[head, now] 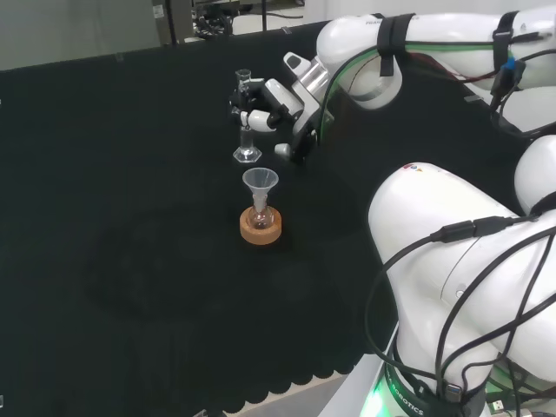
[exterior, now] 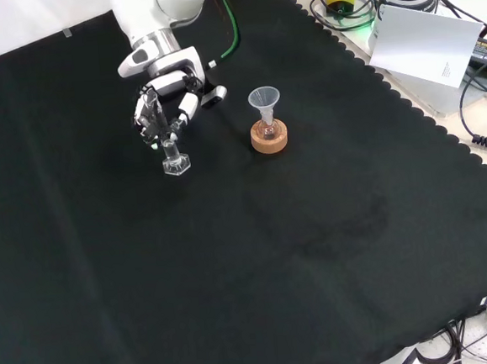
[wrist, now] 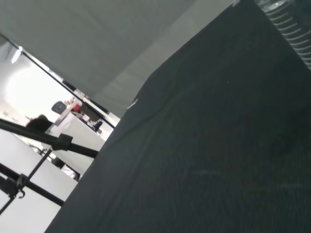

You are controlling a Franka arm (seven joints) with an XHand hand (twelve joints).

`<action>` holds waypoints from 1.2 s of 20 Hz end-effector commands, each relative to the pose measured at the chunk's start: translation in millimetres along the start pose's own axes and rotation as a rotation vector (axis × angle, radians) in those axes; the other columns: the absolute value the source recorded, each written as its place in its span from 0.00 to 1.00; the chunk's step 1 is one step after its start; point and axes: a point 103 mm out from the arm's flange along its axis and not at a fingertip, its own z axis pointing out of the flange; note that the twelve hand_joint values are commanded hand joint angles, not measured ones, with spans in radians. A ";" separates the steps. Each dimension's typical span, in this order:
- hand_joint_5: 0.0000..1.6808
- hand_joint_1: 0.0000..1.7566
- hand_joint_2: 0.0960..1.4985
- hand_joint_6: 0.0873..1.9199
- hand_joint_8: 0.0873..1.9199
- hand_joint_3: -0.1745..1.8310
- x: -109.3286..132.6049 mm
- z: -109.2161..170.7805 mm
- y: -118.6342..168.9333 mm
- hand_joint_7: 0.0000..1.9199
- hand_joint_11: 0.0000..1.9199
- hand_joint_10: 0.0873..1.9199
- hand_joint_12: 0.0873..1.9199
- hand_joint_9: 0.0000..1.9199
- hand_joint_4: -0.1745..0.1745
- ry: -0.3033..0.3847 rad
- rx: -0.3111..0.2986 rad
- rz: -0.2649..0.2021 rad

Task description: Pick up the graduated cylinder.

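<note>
A small clear graduated cylinder (head: 246, 130) with a hexagonal foot (exterior: 175, 164) stands upright on the black cloth. The black and white hand (head: 263, 111) has its fingers and thumb curled round the cylinder's tube, seen from above as the hand (exterior: 163, 108) in the front view. The foot looks to be at or just on the cloth. In the wrist view a ribbed clear stretch of the cylinder (wrist: 291, 29) shows close at the corner.
A cork ring stand (head: 261, 226) carries a small flask with a clear funnel (head: 260, 182) in its neck, just in front of the cylinder in the head view; in the front view the stand (exterior: 269, 136) lies to the right of the cylinder. White arm links (head: 452, 252) fill the head view's right.
</note>
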 end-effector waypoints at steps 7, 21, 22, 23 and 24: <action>0.55 0.71 0.75 0.56 0.55 0.09 32.3 -44.8 -27.8 0.49 0.61 0.10 0.39 0.67 0.00 -0.128 0.061 -0.038; 0.55 0.71 0.74 0.55 0.54 0.09 55.9 -108.0 -104.6 0.49 0.61 0.09 0.39 0.67 0.00 -0.267 0.122 0.004; 0.55 0.71 0.74 0.55 0.54 0.09 55.8 -110.4 -108.2 0.49 0.61 0.09 0.39 0.67 0.00 -0.270 0.125 0.007; 0.55 0.71 0.74 0.55 0.54 0.09 55.4 -113.3 -112.7 0.49 0.61 0.09 0.38 0.67 0.00 -0.273 0.130 0.011; 0.55 0.71 0.74 0.55 0.54 0.09 54.8 -116.1 -118.1 0.49 0.61 0.09 0.38 0.67 0.00 -0.275 0.137 0.016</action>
